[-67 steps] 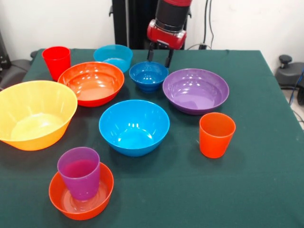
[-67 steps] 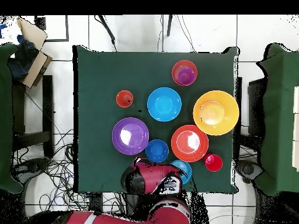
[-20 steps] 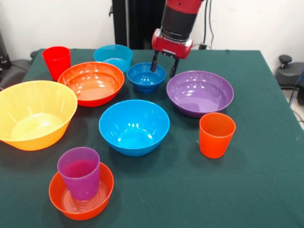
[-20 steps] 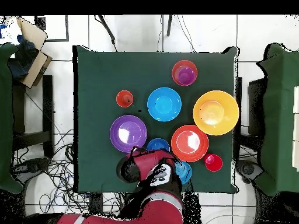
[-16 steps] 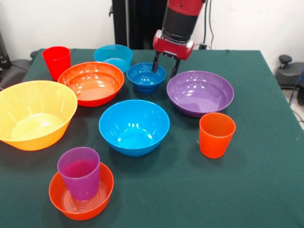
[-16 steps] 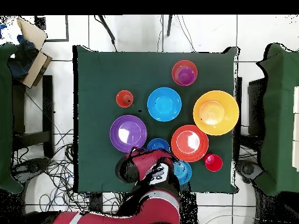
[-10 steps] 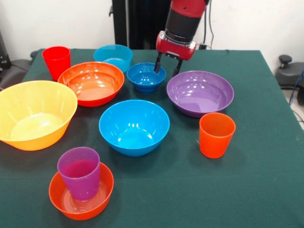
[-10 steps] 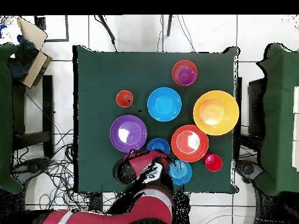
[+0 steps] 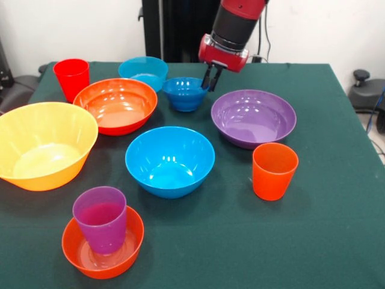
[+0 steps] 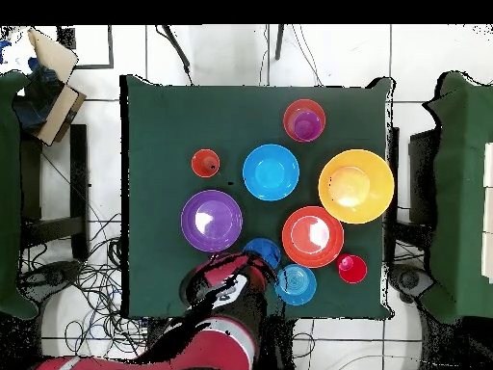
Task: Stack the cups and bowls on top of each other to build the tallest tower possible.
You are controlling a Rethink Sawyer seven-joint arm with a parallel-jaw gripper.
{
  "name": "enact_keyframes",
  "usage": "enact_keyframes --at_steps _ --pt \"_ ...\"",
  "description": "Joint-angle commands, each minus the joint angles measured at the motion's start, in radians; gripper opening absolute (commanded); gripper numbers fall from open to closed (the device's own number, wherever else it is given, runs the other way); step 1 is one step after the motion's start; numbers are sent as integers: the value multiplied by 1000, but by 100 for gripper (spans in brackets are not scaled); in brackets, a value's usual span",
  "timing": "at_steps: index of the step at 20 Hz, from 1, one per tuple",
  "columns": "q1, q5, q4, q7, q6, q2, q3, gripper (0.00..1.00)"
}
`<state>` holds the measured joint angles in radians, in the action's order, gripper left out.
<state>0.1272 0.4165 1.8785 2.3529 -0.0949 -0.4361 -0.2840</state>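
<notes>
My gripper (image 9: 209,82) is shut on the right rim of the small blue bowl (image 9: 183,94), which sits a little tilted beside the wide purple bowl (image 9: 253,115). In the overhead view the arm covers the gripper, and the small blue bowl (image 10: 262,252) shows just beyond it. The teal bowl (image 9: 143,71), the red cup (image 9: 71,77), the orange-red bowl (image 9: 117,105), the yellow-orange bowl (image 9: 42,144) and the medium blue bowl (image 9: 169,159) stand apart. The orange cup (image 9: 274,170) is upright on its own. The purple cup (image 9: 100,218) stands inside the small orange bowl (image 9: 131,242).
Everything rests on a table under a dark green cloth (image 9: 325,132). Seen from overhead, tables with green cloths stand at both sides, and cables run over the tiled floor (image 10: 96,270) near the robot's base.
The fingers were apart astride the small blue bowl's right rim; now they are closed on it. The bowl has shifted slightly toward the far side and tilted.
</notes>
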Motion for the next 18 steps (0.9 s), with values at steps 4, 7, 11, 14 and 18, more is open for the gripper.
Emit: enact_keyframes --at_steps 4,7,11,14,18 --pt "50 -27 -94 76 -4 19 2 0" --pt "50 -26 -99 73 2 25 -1 0" --pt "42 -24 -94 69 1 20 5 0" --pt "-2 -19 -72 45 -23 -13 51 0" --pt "-117 -27 -8 -23 -118 -124 181 0"
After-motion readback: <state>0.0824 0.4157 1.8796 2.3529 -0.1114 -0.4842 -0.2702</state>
